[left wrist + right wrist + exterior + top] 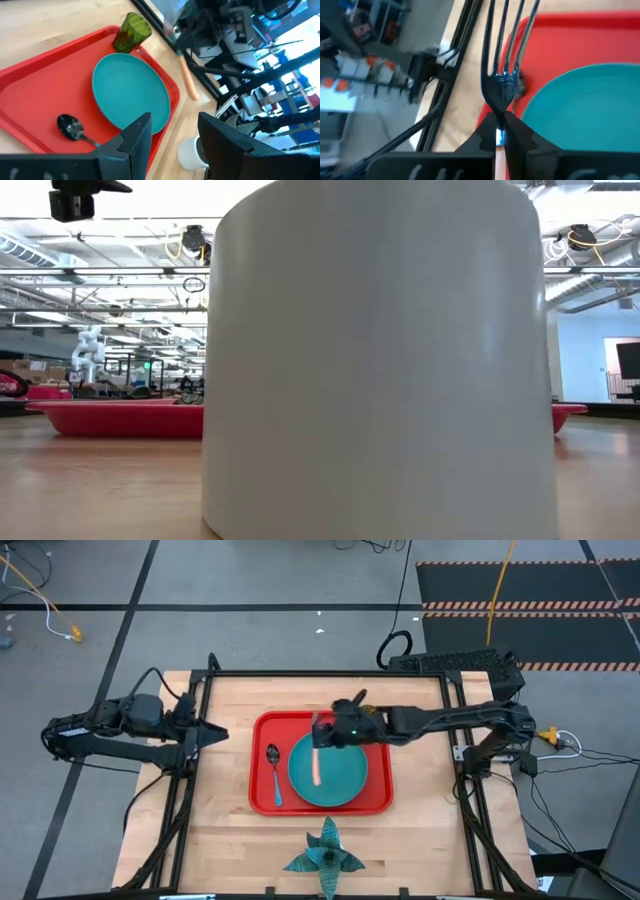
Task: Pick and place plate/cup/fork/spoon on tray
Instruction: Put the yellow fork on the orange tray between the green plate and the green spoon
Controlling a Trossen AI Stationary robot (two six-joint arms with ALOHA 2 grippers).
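My right gripper (499,131) over the red tray (262,802), clamped on the fork (501,65).
Its tines project beyond my fingertips, above the back of the tray; my left gripper (172,132) waits open at the bench's left edge.

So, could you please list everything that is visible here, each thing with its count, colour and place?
tray: one, red, middle of the table
plate: one, teal, on the tray
spoon: one, blue handle, on the tray beside the plate
cup: one, green, at a tray corner
fork: one, orange handle, held above the tray
star-shaped object: one, teal, at the table's near edge
white cylinder: one, close before the low camera
table: one, light wood
left gripper: open, empty, left of the tray
right gripper: shut on the fork
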